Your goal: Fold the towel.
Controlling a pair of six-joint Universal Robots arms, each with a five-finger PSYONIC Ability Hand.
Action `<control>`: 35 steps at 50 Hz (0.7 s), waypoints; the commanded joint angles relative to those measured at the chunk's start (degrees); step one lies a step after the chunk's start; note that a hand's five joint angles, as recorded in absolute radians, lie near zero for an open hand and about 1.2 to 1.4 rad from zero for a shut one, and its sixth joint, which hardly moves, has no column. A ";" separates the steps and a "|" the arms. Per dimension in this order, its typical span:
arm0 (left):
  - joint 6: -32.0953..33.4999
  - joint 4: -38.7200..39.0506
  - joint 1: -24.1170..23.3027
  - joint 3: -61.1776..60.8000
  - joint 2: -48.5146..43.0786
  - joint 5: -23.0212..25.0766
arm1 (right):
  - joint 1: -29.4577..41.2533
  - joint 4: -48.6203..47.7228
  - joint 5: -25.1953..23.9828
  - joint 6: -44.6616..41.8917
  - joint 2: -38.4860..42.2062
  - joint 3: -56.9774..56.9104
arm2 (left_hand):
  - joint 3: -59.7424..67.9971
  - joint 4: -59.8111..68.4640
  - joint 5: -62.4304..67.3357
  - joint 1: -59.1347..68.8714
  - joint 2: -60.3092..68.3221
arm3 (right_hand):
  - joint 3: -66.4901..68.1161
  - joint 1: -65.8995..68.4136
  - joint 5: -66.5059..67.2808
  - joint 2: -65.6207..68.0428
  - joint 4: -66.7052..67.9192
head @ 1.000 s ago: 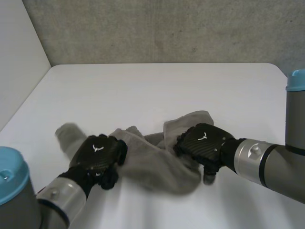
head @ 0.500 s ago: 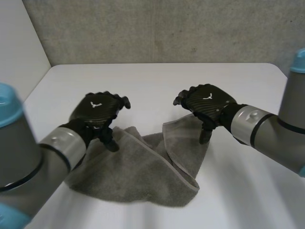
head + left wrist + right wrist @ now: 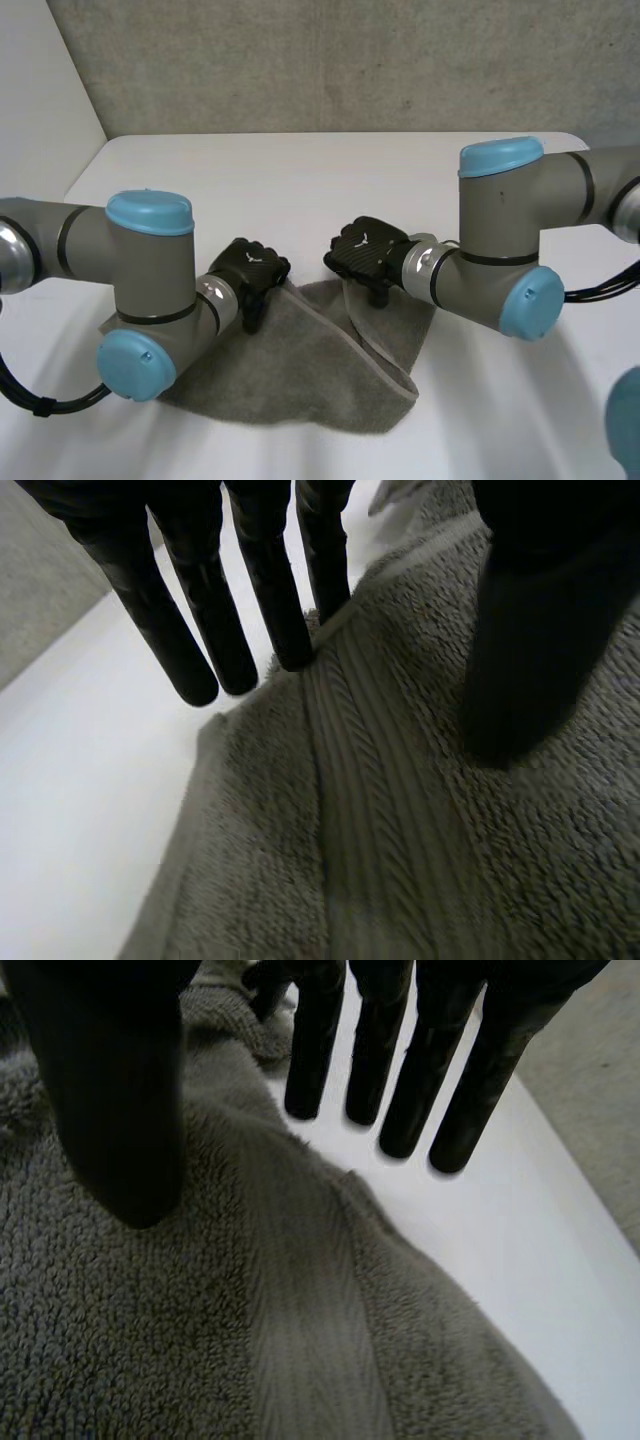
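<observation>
Both hands are hanging spread, fingers straight and thumbs apart, over the towel [image 3: 300, 370] lying rumpled on the table [image 3: 330, 180]: left hand [image 3: 252, 270] at its eleven o'clock edge, right hand [image 3: 368, 252] at one o'clock. We are risking pinching one layer only, skewing the fold

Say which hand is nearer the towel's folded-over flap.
Right. The right hand is at the flap's far edge; the left hand is at the towel's other far corner.

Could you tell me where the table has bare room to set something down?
The far half of the table, between the towel and the grey wall, is bare. The middle is crowded: left hand and right hand sit at the towel's far edge.
</observation>
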 commanded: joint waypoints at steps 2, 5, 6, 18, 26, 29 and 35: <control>-0.17 -0.71 0.01 0.75 -0.16 0.17 | 0.22 3.11 1.26 -1.35 2.54 -5.21 | 22.20 21.74 12.70 22.34 22.45 | 32.95 33.22 33.19 32.62 33.48; -0.17 -0.45 -0.08 2.06 0.11 0.17 | 0.30 3.02 1.87 -1.18 2.71 -6.44 | 30.30 29.85 20.81 30.45 30.55 | 40.20 40.48 40.45 39.87 40.73; -0.17 -0.10 -0.08 3.02 0.28 -0.01 | 0.30 3.02 2.22 -0.92 2.72 -7.58 | 30.31 29.86 20.82 30.46 30.56 | 40.20 40.48 40.45 39.87 40.73; -1.04 7.09 0.53 13.74 5.11 -5.09 | -0.31 -9.07 12.49 15.48 0.70 -20.94 | 30.31 29.86 20.82 30.46 30.56 | 40.20 40.48 40.45 39.87 40.73; -7.09 22.98 3.34 17.28 13.45 -19.14 | -5.83 -34.56 26.03 37.12 -14.65 -9.91 | 30.31 29.86 20.82 30.46 30.56 | 40.20 40.48 40.45 39.87 40.73; -10.52 28.18 4.57 14.30 16.97 -20.75 | -9.18 -39.24 25.09 37.93 -20.20 -4.27 | 30.31 29.86 20.82 30.46 30.56 | 40.20 40.48 40.45 39.87 40.73; -12.91 30.49 5.37 3.59 21.64 -16.81 | -10.50 -36.19 15.44 37.85 -22.60 3.47 | 30.31 29.86 20.82 30.46 30.56 | 40.20 40.48 40.45 39.87 40.73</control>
